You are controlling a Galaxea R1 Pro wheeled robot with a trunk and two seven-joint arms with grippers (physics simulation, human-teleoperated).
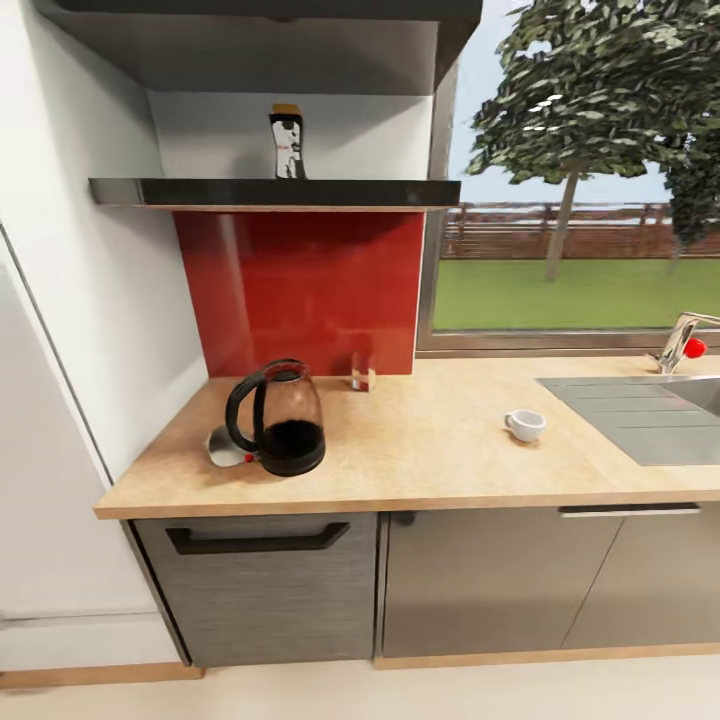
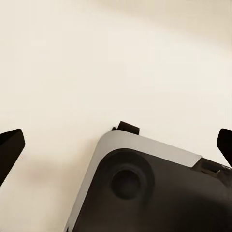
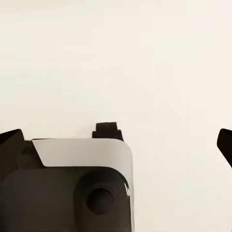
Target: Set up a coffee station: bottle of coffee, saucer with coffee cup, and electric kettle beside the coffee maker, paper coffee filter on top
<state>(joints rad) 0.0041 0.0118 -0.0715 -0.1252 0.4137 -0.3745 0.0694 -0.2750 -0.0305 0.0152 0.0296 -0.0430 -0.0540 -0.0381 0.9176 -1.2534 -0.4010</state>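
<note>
Both end effectors, left [image 2: 116,140] and right [image 3: 116,137], are hanging spread wide and empty over the floor. One bottle [image 1: 287,142] is standing on the shelf [image 1: 180,191]. On the counter [image 1: 440,460]: one kettle [image 1: 278,418], one cup [image 1: 525,425]. Reaching high and gripping the bottle mid-body, squarely, should be working best.

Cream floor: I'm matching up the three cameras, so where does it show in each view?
Head view: the cream floor is a strip along the bottom edge, below the cabinets.
Left wrist view: the floor lies behind the robot's grey-and-black base.
Right wrist view: the floor lies behind that base.
Shared landmark: the base, in both wrist views.
</note>
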